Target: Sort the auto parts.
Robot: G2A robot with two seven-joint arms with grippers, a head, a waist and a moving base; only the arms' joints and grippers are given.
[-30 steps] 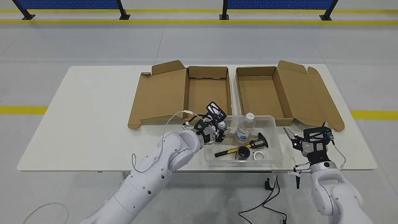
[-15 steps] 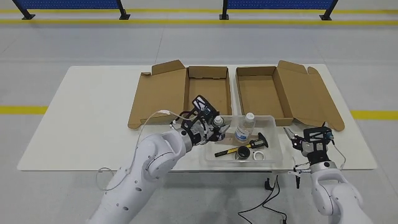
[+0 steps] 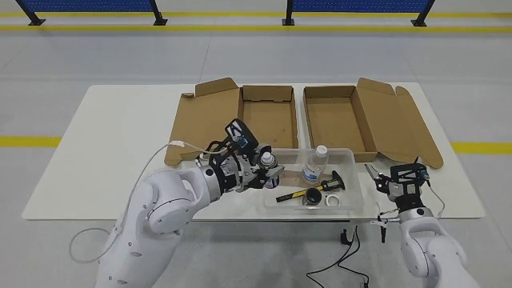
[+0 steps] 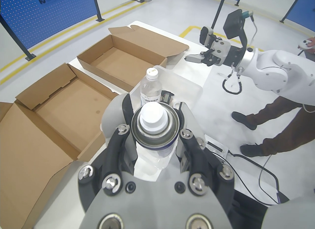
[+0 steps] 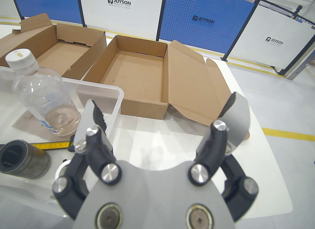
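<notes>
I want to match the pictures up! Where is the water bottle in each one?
Top view: the water bottle stands in the clear bin, on the side nearest the cardboard boxes.
Left wrist view: the water bottle stands just beyond the spray can, inside the clear bin.
Right wrist view: the water bottle stands in the clear bin, beyond the metal cylinder.
Shared landmark: the clear bin.

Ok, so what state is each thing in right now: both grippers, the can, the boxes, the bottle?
left gripper: shut on the spray can.
spray can: held by its body, white top showing.
right gripper: open, empty.
left cardboard box: flaps open, empty.
right cardboard box: flaps open, empty.
water bottle: upright, capped, standing in the clear bin.
</notes>
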